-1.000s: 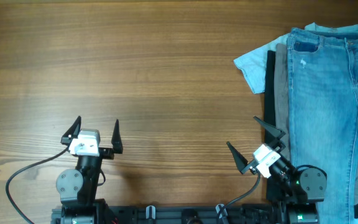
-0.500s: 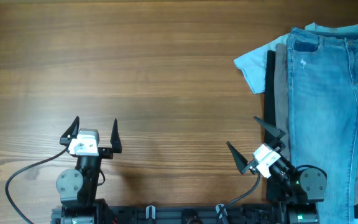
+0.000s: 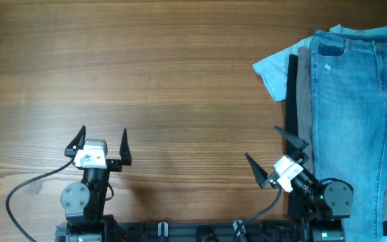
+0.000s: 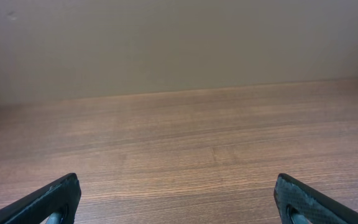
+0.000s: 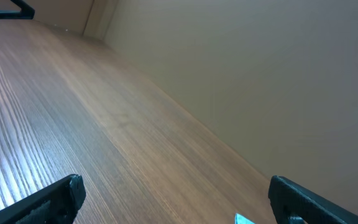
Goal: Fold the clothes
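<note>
Light-blue washed denim jeans (image 3: 355, 121) lie flat along the right edge of the brown wooden table (image 3: 146, 74), waistband toward the far right corner. They rest on top of a pale-blue T-shirt (image 3: 274, 70) and a grey-beige garment (image 3: 303, 101). I see nothing changed from a second ago. My left gripper (image 3: 104, 132) sits by the near edge, fingers spread and empty. My right gripper (image 3: 262, 143), just beside the jeans, is likewise spread, grasping nothing.
</note>
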{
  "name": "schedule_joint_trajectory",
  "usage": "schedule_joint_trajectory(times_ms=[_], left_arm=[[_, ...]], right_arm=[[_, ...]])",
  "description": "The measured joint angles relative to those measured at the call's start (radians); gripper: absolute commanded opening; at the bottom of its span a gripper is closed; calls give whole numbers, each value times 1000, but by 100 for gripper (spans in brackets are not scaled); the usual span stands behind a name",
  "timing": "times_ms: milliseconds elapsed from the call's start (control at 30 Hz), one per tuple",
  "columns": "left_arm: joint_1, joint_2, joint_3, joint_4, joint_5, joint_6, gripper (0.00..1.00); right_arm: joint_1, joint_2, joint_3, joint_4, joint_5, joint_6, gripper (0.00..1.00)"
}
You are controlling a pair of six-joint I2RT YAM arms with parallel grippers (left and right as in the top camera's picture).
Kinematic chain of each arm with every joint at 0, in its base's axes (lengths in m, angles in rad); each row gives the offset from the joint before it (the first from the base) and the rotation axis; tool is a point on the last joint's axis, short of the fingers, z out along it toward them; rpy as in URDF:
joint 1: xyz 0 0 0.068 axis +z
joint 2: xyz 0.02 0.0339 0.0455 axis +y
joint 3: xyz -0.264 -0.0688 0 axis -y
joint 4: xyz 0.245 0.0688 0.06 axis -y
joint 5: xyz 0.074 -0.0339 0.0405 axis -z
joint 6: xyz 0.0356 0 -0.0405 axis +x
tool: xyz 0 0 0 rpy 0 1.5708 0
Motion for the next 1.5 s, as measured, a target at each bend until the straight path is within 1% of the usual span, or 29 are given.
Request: schedule_joint_trajectory(times_ms=[300, 367, 467, 633, 667, 767, 833, 867, 933, 967, 1033, 1133, 1200, 1267, 1333, 1367, 1433, 1467, 1500], left_arm=[[0, 0, 0, 0, 0, 0, 100], [0, 0, 0, 0, 0, 0, 100], [0, 0, 0, 0, 0, 0, 100], [0, 0, -1, 10, 0, -1, 100], [0, 0, -2, 34, 16, -10, 100], [0, 1, 25, 43, 54, -60, 100], [0, 4, 104, 30, 55, -77, 100], [0, 30, 175, -10, 51, -82, 100], [0, 120, 321, -117, 38, -89, 100], [0, 167, 376, -178, 34, -93, 100], [0, 316, 522, -267, 27, -95, 100], [0, 583, 796, -473, 23, -99, 100], [0, 723, 926, -576, 19, -98, 100], [0, 807, 974, -607, 19, -98, 100], [-1, 864, 981, -650, 23, -98, 100], [-1, 871, 981, -648, 39, -99, 100], [-2, 871, 982, -643, 95, -99, 100], [-2, 875, 984, -660, 99, -99, 100], [-2, 880, 985, -683, 98, -98, 100]], right_arm=[[0, 0, 0, 0, 0, -3, 100], [0, 0, 0, 0, 0, -48, 100], [0, 0, 0, 0, -4, -76, 100], [0, 0, 0, 18, -5, -81, 100], [0, 0, 0, 37, -4, -51, 100], [0, 5, 29, 27, 52, 227, 100], [0, 39, 84, -1, 71, 361, 100], [0, 95, 137, -22, 80, 429, 100], [0, 227, 248, -91, 86, 483, 100], [1, 280, 294, -125, 89, 495, 100], [2, 468, 457, -248, 93, 498, 100], [2, 796, 753, -426, 101, 472, 100], [2, 965, 892, -496, 46, 493, 100], [2, 1047, 926, -505, 2, 504, 100], [2, 1169, 968, -513, -12, 541, 100], [-1, 1247, 1009, -558, 1, 568, 100], [-2, 1397, 1144, -673, 124, 611, 100], [-3, 1473, 1244, -779, 248, 622, 100], [-3, 1537, 1339, -830, 363, 631, 100]])
